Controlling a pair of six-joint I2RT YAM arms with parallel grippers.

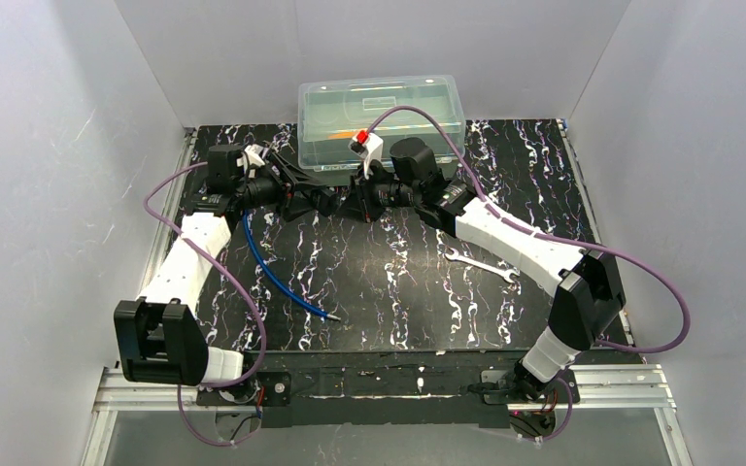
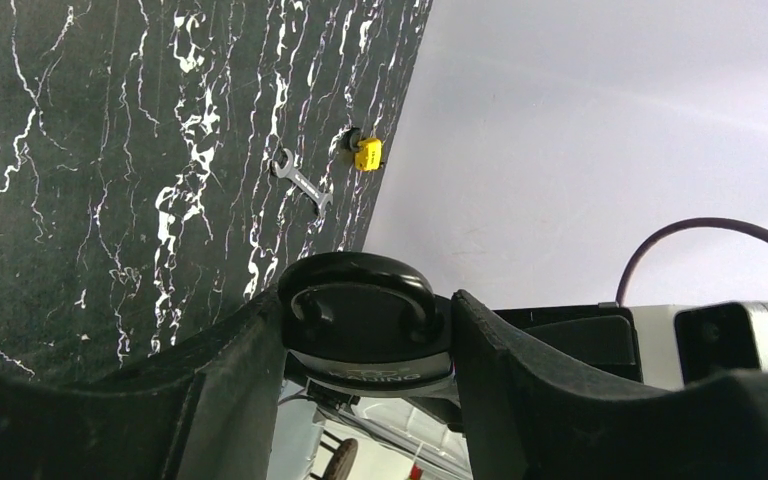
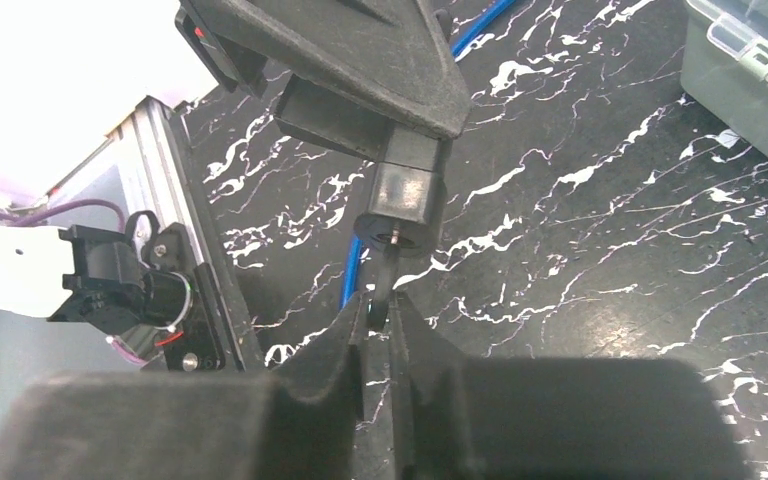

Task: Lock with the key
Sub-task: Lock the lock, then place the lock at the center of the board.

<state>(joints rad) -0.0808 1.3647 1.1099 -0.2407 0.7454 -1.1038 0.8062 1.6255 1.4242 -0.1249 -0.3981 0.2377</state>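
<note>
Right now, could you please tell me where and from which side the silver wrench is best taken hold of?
Probably the middle of the wrench shank, from straight above, pinching across its narrow width: it lies flat on the table, and its forked ends are wider.

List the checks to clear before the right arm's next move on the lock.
1. The right gripper shut on the key: ok.
2. The left gripper clamping the black lock: ok.
3. Key tip at the lock's round face: ok.
4. Key fully seated: cannot tell.
5. The blue cable and wrench apart from both grippers: ok.
</note>
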